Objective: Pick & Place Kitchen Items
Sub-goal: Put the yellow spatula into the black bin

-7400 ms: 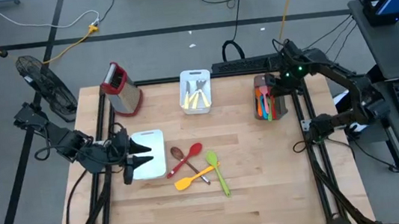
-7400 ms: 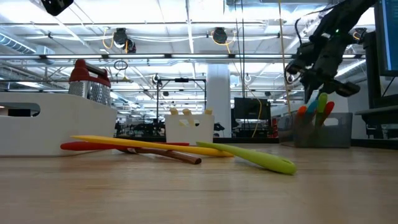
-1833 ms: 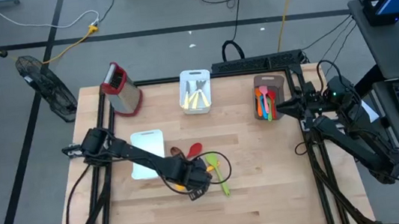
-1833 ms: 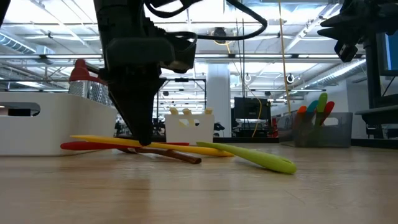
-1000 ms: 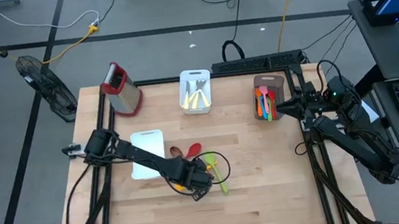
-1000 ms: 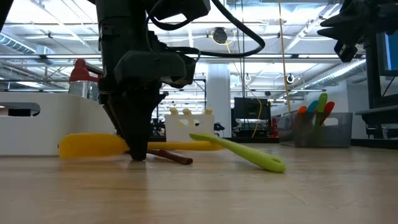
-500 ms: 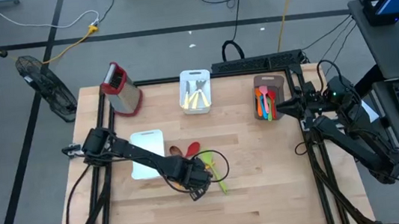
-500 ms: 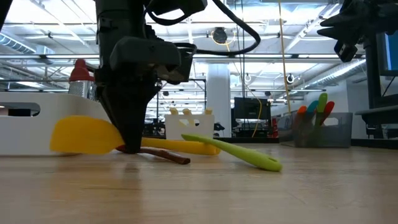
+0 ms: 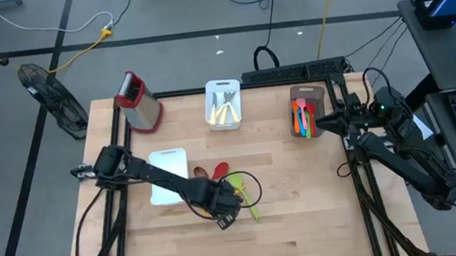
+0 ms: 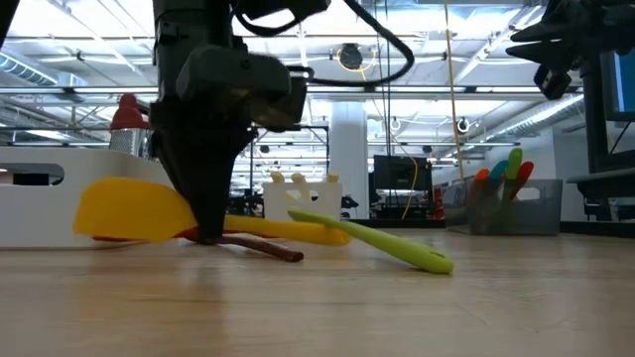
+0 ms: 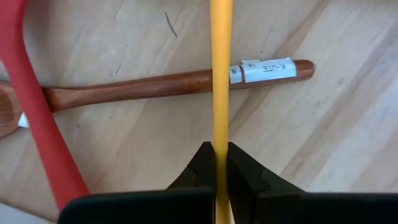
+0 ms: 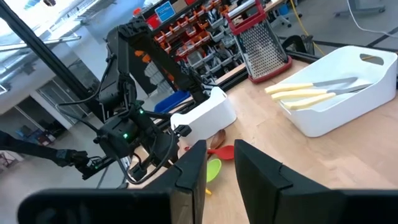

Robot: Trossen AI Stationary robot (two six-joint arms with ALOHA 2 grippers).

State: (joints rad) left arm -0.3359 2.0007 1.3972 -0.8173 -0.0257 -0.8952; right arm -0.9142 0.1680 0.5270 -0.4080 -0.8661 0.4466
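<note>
- High view: we see the left gripper down over the loose utensils at mid-table, placed there to lift one. The right gripper waits beside the brown tray of coloured utensils, which we judge to be the drop point.
- Low view: the yellow spatula is clamped at its handle, blade clear of the wood. Half a second earlier it sat slightly lower; well before that it lay flat. The green spatula lies alongside, its end under the yellow handle.
- Left wrist view: both fingers close on the yellow handle, above the wooden spoon and red spoon.
- Right wrist view: its fingers stand slightly apart, gripping nothing.
</note>
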